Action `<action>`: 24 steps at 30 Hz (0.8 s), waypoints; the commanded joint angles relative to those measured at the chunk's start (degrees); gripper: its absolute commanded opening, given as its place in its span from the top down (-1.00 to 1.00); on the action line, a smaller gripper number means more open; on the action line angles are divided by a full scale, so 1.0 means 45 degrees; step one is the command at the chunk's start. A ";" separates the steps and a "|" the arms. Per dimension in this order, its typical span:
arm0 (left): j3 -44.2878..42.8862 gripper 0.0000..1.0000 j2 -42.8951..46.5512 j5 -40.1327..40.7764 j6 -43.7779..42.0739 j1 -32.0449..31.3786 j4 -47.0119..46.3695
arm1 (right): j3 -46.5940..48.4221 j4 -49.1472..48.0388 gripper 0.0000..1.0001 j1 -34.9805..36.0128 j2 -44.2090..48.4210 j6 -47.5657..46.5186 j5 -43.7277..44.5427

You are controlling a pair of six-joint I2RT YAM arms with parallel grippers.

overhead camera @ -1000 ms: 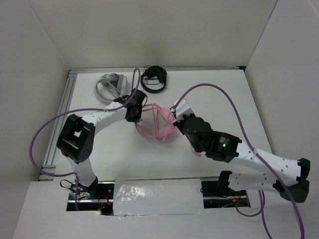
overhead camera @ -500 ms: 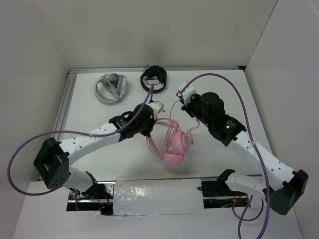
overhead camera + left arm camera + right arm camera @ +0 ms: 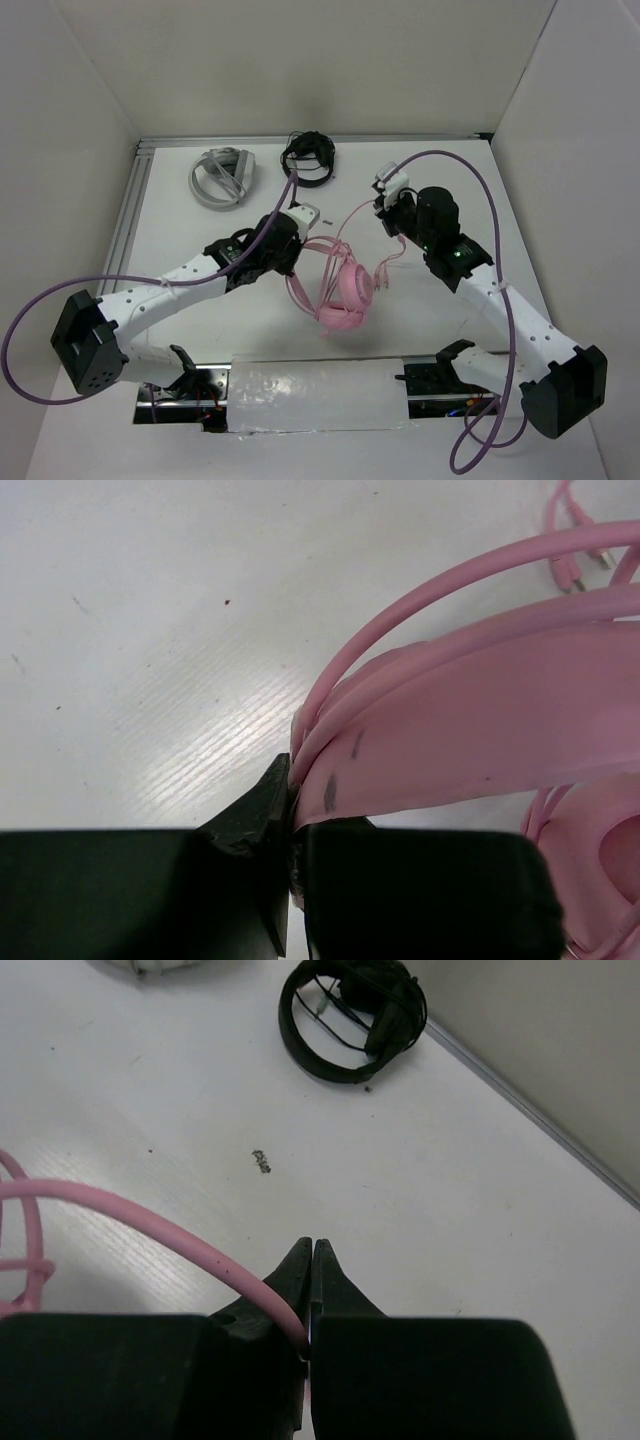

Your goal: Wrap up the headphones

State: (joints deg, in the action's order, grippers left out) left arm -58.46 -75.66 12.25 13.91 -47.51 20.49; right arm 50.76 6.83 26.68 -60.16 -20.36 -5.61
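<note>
The pink headphones (image 3: 346, 292) rest near the table's middle, earcups low and headband (image 3: 480, 710) arching up to the left. My left gripper (image 3: 300, 247) is shut on the headband's end (image 3: 290, 792). The thin pink cable (image 3: 352, 214) runs up from the headphones to my right gripper (image 3: 387, 216), which is to their right and a little further back. In the right wrist view the cable (image 3: 150, 1225) enters the shut gripper (image 3: 312, 1260) from the left. Loose cable loops (image 3: 384, 268) hang beside the earcups.
Grey-white headphones (image 3: 222, 176) and black headphones (image 3: 308, 158) lie at the back of the table; the black headphones (image 3: 350, 1020) sit ahead of my right gripper. A metal rail (image 3: 120, 235) lines the left edge. White walls enclose the table.
Over the last second the headband came up towards the near side with my left gripper. My right gripper drew away to the back right, pulling the cable out.
</note>
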 commanded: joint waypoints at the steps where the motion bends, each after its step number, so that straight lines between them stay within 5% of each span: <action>1: -0.0057 1.00 0.0465 -0.0144 0.0775 0.0108 -0.0588 | 0.0028 -0.1459 1.00 -0.0303 0.1004 0.0481 -0.0745; 11: 0.0236 1.00 0.1184 -0.0962 0.0777 0.0127 -0.0744 | -0.0382 -0.1830 1.00 -0.1336 0.1339 0.1262 -0.1173; 24: -0.0208 1.00 0.3629 -0.4246 -0.0592 -0.0283 -0.1976 | 0.0516 -0.2316 0.87 -0.1534 -0.2857 0.2295 -0.4472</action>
State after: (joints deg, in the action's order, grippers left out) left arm -54.57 -62.04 0.86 12.12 -47.72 17.17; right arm 49.93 1.78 20.43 -70.11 -13.19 -21.89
